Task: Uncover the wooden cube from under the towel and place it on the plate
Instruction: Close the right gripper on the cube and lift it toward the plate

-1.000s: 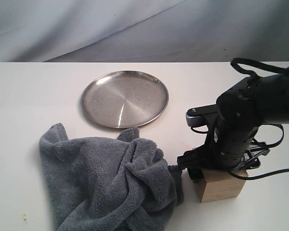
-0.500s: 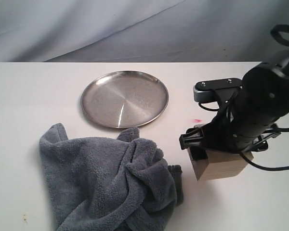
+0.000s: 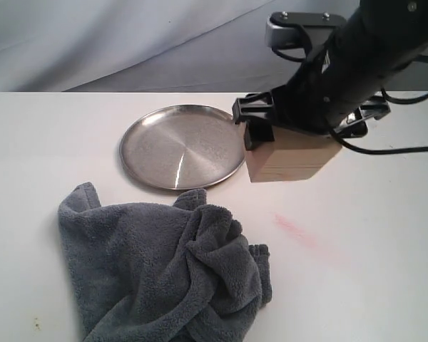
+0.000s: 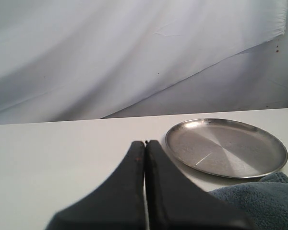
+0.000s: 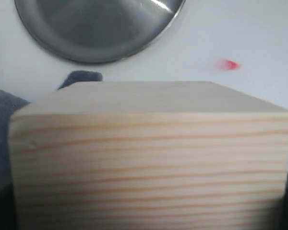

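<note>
White counter (image 3: pixel 43 142) runs under a draped grey-white backdrop (image 3: pixel 128 35). Against a second ago, the towel (image 3: pixel 157 271) and the plate (image 3: pixel 164 149) lie as they did. The wooden cube (image 3: pixel 289 160), then resting on the counter beside the towel's right edge, is now up off the surface and carried toward the back, along with the right end effector (image 3: pixel 299 135) and its arm. A pink smear (image 3: pixel 294 229) on the counter, which the arm covered back then, now shows below the end effector.

Counted from the left: one towel, one plate, one wooden cube, one pink smear. One end effector shows in the exterior view; the other shows only in its own wrist camera.

The left end effector (image 4: pixel 145 148) has its two black fingers pressed flat together with nothing between them; the plate (image 4: pixel 225 148) and a corner of towel (image 4: pixel 259 201) lie beyond it. The right end effector stands wide, clamped across the cube's sides, one black finger (image 3: pixel 257 125) flat against the left face. The cube hangs clear of the counter. The plate lies just left of this end effector, the cube's lower left corner meeting the plate's right rim in the exterior view; whether it is above the rim or just beside it cannot be told. The towel lies crumpled, well apart to the lower left of the end effector.
</note>
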{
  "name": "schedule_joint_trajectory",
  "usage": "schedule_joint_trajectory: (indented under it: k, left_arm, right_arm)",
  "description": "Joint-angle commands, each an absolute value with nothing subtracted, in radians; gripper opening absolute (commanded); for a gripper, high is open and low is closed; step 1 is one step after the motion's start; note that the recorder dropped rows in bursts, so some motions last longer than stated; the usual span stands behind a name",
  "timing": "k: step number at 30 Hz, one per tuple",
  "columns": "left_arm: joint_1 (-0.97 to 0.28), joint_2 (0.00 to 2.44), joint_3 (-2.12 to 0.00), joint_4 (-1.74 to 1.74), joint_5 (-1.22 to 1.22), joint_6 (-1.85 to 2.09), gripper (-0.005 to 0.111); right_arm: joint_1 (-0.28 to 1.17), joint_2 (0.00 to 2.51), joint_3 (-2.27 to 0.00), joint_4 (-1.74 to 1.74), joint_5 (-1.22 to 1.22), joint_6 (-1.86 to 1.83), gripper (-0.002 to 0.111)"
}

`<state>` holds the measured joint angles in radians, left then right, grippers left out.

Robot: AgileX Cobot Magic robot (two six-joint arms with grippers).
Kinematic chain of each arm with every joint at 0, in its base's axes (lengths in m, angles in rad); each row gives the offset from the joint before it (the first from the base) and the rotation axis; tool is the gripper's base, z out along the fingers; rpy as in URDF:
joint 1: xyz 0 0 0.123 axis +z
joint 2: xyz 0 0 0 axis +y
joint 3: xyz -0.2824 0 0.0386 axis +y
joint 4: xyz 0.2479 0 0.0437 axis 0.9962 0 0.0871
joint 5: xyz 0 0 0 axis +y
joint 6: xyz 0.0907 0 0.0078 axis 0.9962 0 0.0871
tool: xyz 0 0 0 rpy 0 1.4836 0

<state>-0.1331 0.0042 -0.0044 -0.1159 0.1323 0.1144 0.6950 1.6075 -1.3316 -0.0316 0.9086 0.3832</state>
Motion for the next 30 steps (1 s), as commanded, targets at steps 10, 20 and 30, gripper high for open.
schedule_joint_trajectory:
  k: [10,20,30]
  left_arm:
    - [-0.138,0.0,0.0,-0.118,0.132,0.112,0.0]
    - [-0.138,0.0,0.0,-0.118,0.132,0.112,0.0]
    - [-0.138,0.0,0.0,-0.118,0.132,0.112,0.0]
  right_arm:
    - [0.687,1.843,-1.639,-0.012,0.978,0.338,0.0]
    - [0.687,2.041,-1.862,-0.006,0.985,0.318,0.0]
    - [0.687,2.252,-2.098,-0.006,0.985,0.314,0.0]
